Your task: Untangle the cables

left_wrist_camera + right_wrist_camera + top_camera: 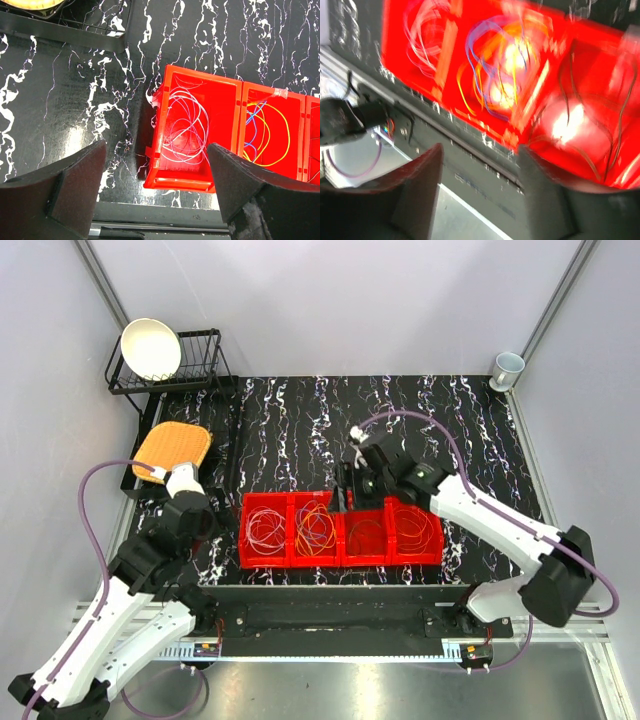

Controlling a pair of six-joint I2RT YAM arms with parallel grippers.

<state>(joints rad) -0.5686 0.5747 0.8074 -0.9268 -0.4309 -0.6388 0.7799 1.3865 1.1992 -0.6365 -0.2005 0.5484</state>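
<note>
Cables [316, 528]: part-sorted across red bins [400, 560]; left claw [155, 167] and right claw [480, 165] both wide, empty; next probably pinching one strand from the mixed bin.

Motion blur smears the cables [492, 65] and red bins [590, 60] in the right wrist view, hiding individual strands.

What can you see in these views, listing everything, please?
bins: four, red, row along the middle of the table's front edge
cables: many loops, white, yellow, blue, dark; inside the bins
bowl: one, white, in the rack
rack: one, black, far left corner
board: one, orange, in front of the rack
mug: one, pale, far right corner
table: one, black marbled, beneath everything
left claw: one, black, open, left of the bins
right claw: one, black, open, over the bins' far edge
</note>
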